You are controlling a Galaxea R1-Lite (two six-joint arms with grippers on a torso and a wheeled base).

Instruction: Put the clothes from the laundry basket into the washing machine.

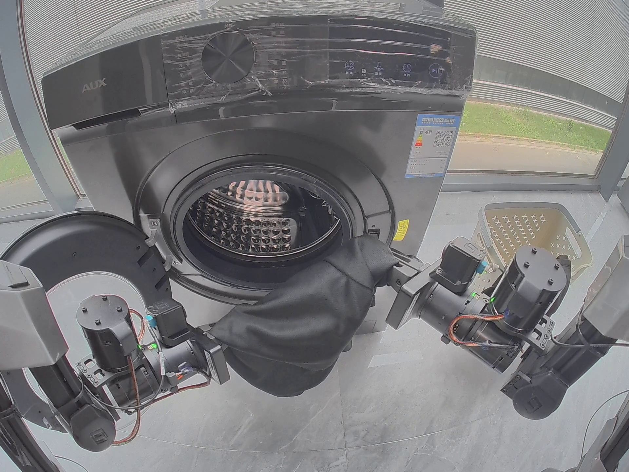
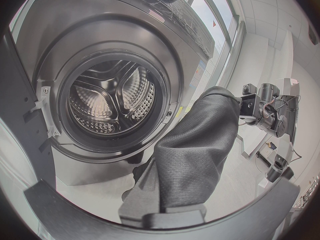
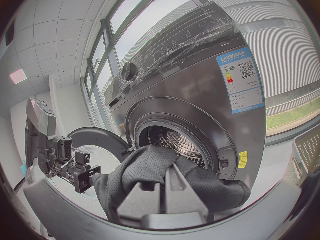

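A black garment [image 1: 308, 316] hangs stretched between my two grippers, low in front of the washing machine [image 1: 262, 132]. Its upper edge hangs in front of the rim of the open drum [image 1: 262, 221]. My left gripper [image 1: 219, 345] is shut on the garment's lower left end [image 2: 190, 157]. My right gripper [image 1: 386, 273] is shut on the upper right end [image 3: 146, 170], beside the door opening. The drum [image 2: 110, 100] looks bare inside. The cream laundry basket [image 1: 534, 231] stands on the floor to the right of the machine, behind my right arm; its contents are hidden.
The round machine door [image 1: 72, 257] stands swung open to the left, just behind my left arm. Pale tiled floor [image 1: 380, 414] spreads in front. Window frames and glass stand behind and beside the machine.
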